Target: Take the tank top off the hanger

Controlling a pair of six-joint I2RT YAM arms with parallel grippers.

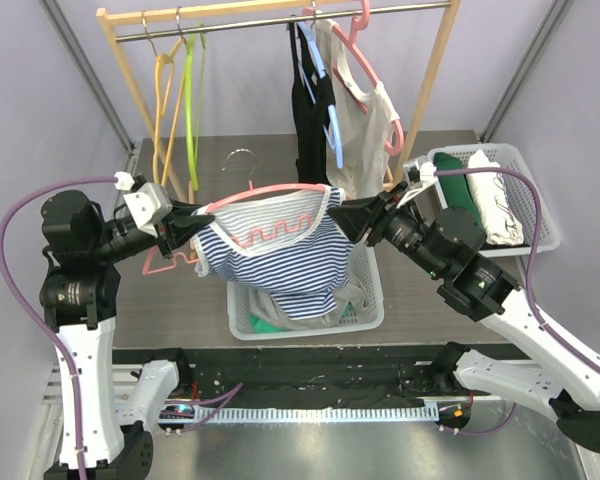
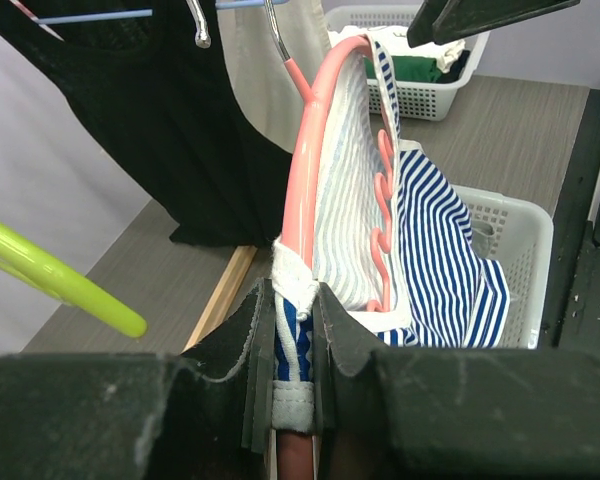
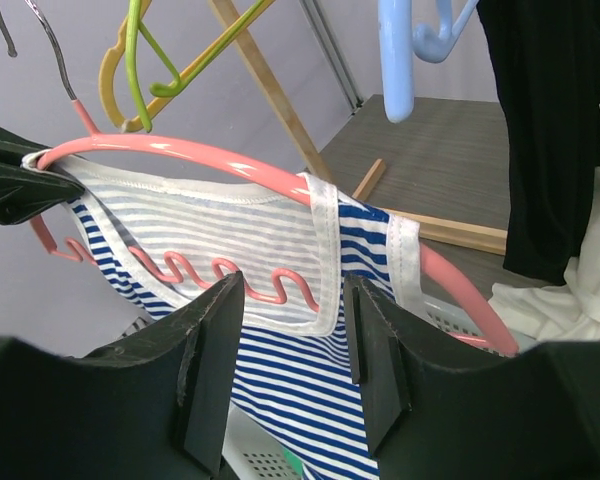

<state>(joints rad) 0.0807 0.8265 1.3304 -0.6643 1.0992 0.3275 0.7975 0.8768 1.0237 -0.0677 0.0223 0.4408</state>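
Grey worktop point(image 1: 410, 300) carries a wooden rack point(image 1: 435, 75) and a white basket point(image 1: 310, 328); above the basket, the striped tank top point(image 1: 280, 255) drapes a pink hanger point(image 1: 270, 190). The left end effector point(image 1: 195, 230) clamps the hanger's strap-covered end; the right end effector point(image 1: 352, 218) gapes just beside the other shoulder

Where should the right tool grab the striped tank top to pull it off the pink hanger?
Probably the shoulder strap where it loops over the pink hanger. Come in from the hanger's right end, which the open right tool faces. The strap is a narrow band draped over the arm, easy to pinch, and the left tool clamps the hanger's other end.
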